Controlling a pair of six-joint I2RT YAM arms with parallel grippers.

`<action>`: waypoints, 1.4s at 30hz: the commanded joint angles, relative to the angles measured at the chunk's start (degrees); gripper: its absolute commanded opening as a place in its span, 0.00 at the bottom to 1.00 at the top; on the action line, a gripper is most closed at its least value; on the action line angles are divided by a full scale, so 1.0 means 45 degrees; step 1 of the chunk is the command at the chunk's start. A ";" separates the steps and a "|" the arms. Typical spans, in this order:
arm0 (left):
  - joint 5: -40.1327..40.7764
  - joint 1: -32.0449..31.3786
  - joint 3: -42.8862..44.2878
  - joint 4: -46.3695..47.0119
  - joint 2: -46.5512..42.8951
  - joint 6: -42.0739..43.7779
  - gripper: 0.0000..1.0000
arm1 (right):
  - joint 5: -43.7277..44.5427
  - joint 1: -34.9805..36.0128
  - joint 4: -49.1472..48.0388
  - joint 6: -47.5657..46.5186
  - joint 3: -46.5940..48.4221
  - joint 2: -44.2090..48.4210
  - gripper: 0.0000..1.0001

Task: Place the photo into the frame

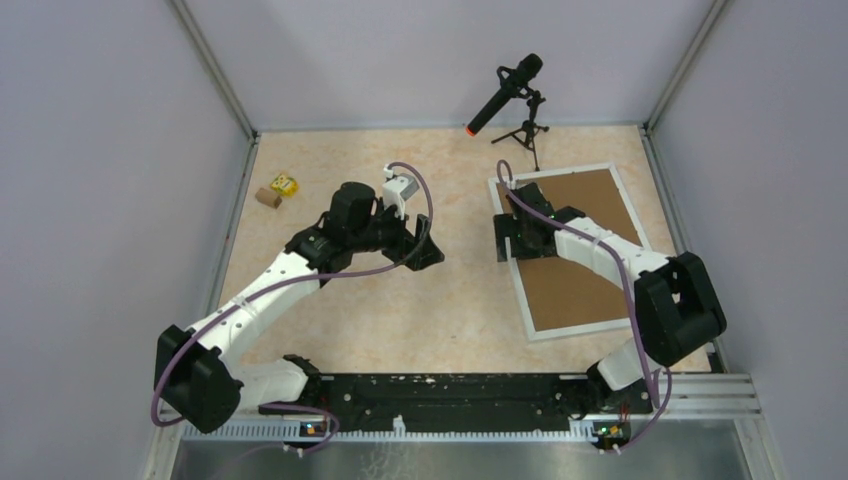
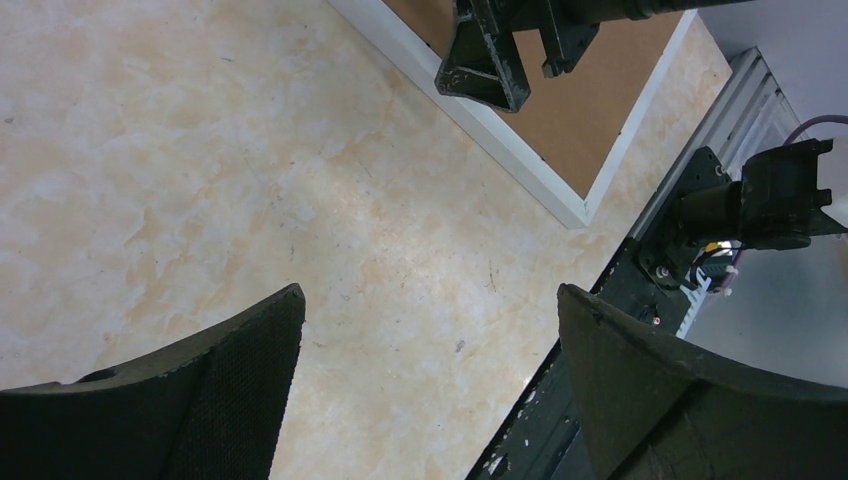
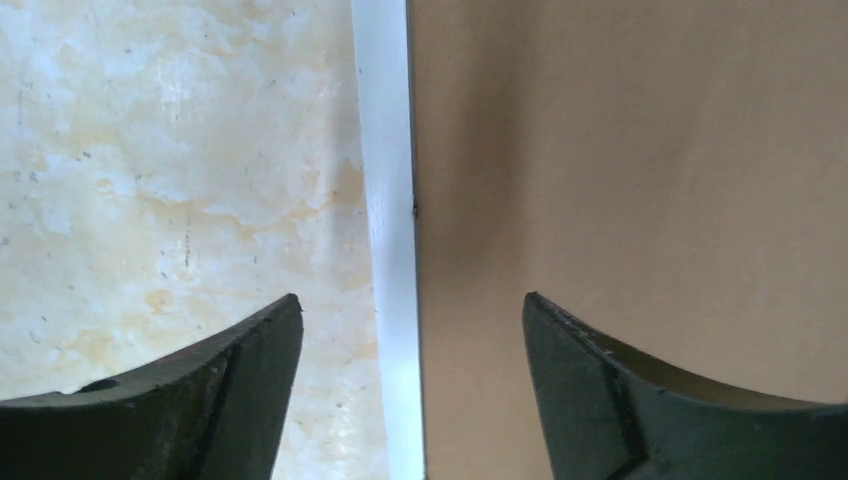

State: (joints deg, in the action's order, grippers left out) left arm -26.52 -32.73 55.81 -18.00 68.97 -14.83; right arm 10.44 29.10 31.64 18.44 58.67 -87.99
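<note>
The frame (image 1: 590, 330) of thin white moulding lies flat at the right of the table, with a plain brown backing board (image 1: 590, 205) filling it. The photo is hidden or out of view. My right gripper (image 1: 505, 240) hangs open over the frame's left side. In the right wrist view its jaws (image 3: 412, 297) straddle the white moulding (image 3: 385, 150), one finger over the table and one over the board (image 3: 620, 150), with nothing held. My left gripper (image 1: 428, 245) is open above bare table at mid-table (image 2: 430, 292), left of the frame (image 2: 500, 140).
A black microphone (image 1: 510, 90) on a small tripod (image 1: 528, 135) stands at the back, just behind the frame. A small yellow object (image 1: 285, 184) and a brown block (image 1: 267, 197) lie at the back left. Grey walls enclose the table; the arms' black rail (image 1: 450, 390) runs along the near edge.
</note>
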 commanded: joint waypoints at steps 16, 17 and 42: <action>0.0284 -0.0060 -0.0198 0.0744 0.0061 0.0258 0.98 | 0.1393 0.1205 -0.1589 0.2389 -0.1028 -0.1023 0.47; 0.0369 -0.0067 -0.0254 0.0771 0.0047 0.0282 0.98 | 0.1453 0.1220 -0.1658 0.2424 -0.1093 -0.1074 0.47; 0.1832 0.4278 -0.0897 -0.0286 -0.0467 -0.1927 0.98 | -0.2257 0.4701 -0.7457 0.5525 0.1199 -0.2965 0.74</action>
State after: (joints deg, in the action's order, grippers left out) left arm -15.53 -20.53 54.17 -20.84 71.48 -20.14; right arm 9.28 50.63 -0.34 45.25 62.83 -104.71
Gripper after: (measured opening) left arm 0.986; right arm 0.695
